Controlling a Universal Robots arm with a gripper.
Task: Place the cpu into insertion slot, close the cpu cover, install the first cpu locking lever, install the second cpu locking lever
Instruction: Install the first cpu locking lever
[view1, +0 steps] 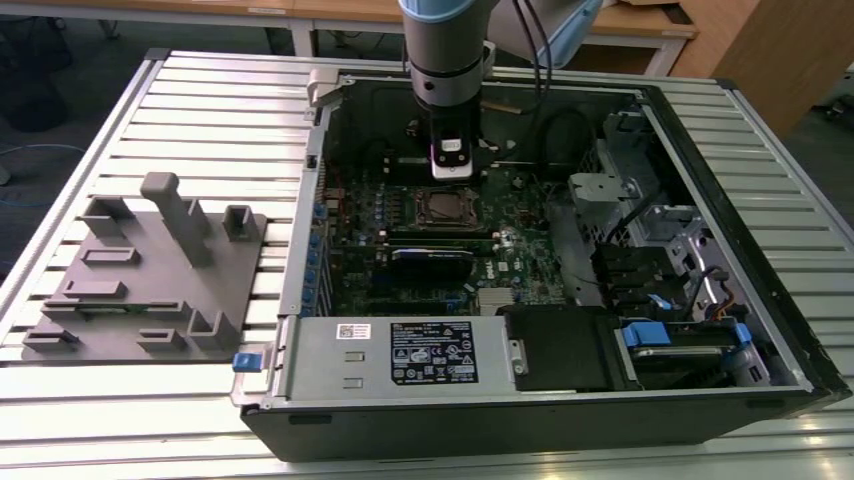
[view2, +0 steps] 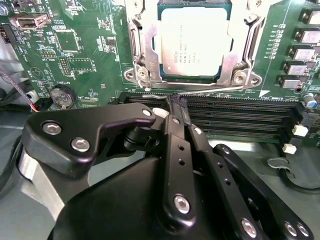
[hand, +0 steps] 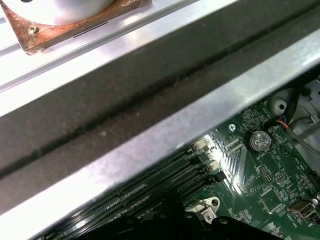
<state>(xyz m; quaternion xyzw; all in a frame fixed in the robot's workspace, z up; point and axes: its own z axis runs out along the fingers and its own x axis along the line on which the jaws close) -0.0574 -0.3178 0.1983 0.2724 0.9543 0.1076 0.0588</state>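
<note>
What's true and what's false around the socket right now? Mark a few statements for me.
1. The cpu sits in the insertion slot. True.
2. The cpu cover stands raised open. False: it lies down around the cpu.
3. The tool holds the cpu. False: it is shut, its tips by the memory slots, apart from the cpu.
4. In the exterior view the tool hangs inside the computer case. True.
</note>
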